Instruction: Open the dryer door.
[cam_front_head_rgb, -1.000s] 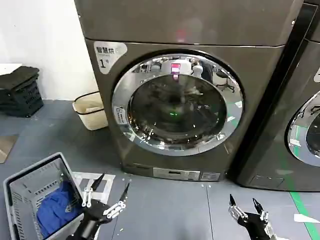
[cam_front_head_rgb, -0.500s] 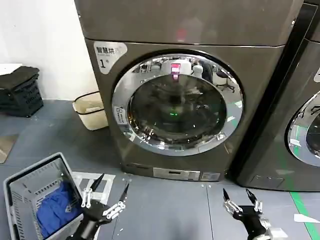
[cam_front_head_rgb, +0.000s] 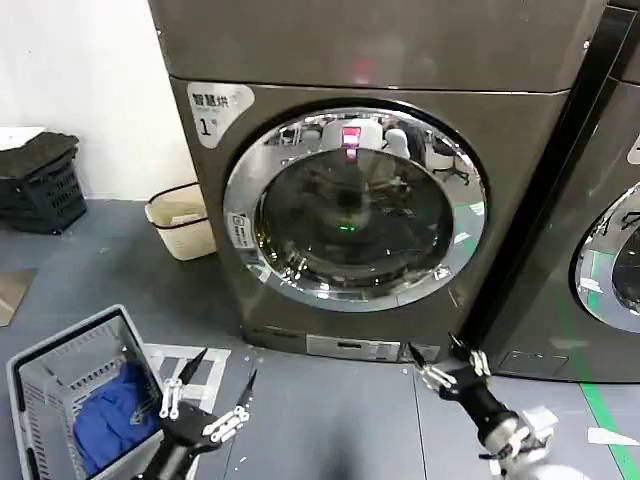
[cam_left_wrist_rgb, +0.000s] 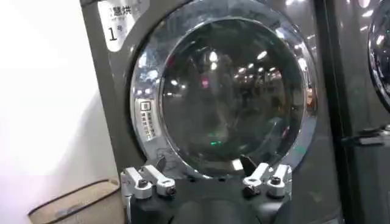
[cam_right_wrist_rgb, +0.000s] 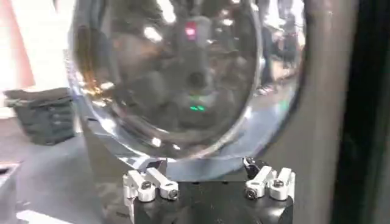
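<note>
Centrally in the head view, the dryer door (cam_front_head_rgb: 355, 208) is seen shut against the front of the grey-bronze machine (cam_front_head_rgb: 520, 130) marked "1", its wide chrome ring set around dark domed glass. A white label (cam_front_head_rgb: 215, 108) is fixed at the upper left of the door. The same door is shown in the left wrist view (cam_left_wrist_rgb: 225, 91) and, much closer, in the right wrist view (cam_right_wrist_rgb: 183, 73).

The right gripper (cam_front_head_rgb: 442, 362) is held at the lower right of the head view, just in front of the machine's base panel and below the door's lower right rim; its jaws are spread apart and nothing is held. The left gripper (cam_front_head_rgb: 212, 390) is placed low in the lower left, well apart from the door, with jaws likewise spread and empty.

A grey basket (cam_front_head_rgb: 40, 370) with blue cloth (cam_front_head_rgb: 115, 420) inside is seen on the floor beside the left gripper. A cream bin (cam_front_head_rgb: 180, 222) stands by the machine's left side, and a neighbouring machine (cam_front_head_rgb: 600, 280) occupies the right edge.
</note>
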